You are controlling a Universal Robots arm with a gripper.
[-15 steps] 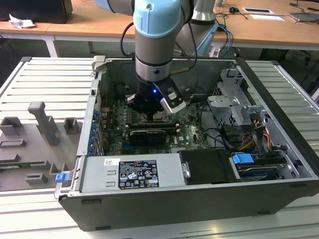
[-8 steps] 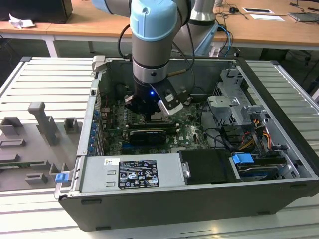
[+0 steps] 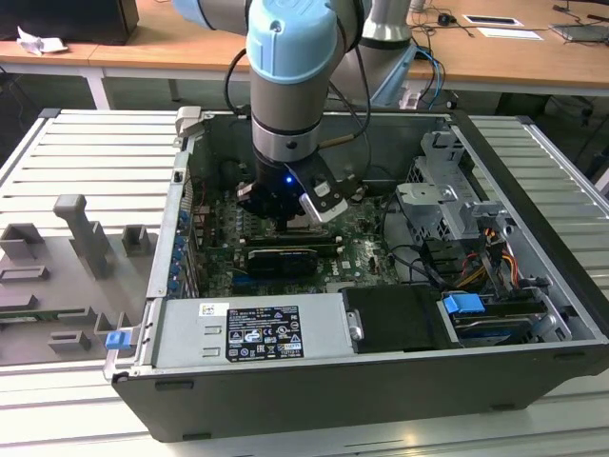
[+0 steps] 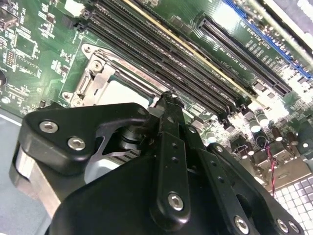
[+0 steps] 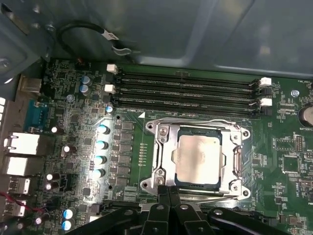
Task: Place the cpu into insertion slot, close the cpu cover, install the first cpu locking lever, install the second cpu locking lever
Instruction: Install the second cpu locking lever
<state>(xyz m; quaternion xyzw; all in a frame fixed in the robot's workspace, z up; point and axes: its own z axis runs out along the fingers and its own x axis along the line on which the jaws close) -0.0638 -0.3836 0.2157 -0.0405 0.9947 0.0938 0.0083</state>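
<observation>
The cpu (image 5: 198, 157), pale and silvery, lies flat in the insertion slot (image 5: 243, 161) on the green board. The cpu cover (image 5: 164, 147), a silvery frame with a cut-out middle, lies down over it, and the chip shows through the opening. A thin locking lever (image 5: 195, 121) runs along the edge nearest the memory slots. My gripper (image 5: 169, 191) is shut, its black fingertips (image 5: 164, 196) pressed together at the socket's opposite edge with nothing visible between them. In the second wrist view the gripper (image 4: 168, 98) hovers just beside the cover (image 4: 98, 73) and the cpu (image 4: 124, 90). In the exterior view the gripper (image 3: 285, 217) reaches down inside the open case.
Long black memory slots (image 5: 188, 88) run beside the socket, a row of capacitors (image 5: 101, 144) stands on another side, and rear ports (image 5: 19, 147) lie beyond them. The case holds a power supply (image 3: 257, 328) and a drive cage (image 3: 447, 200). Grey fixtures (image 3: 81, 228) sit at the exterior view's left.
</observation>
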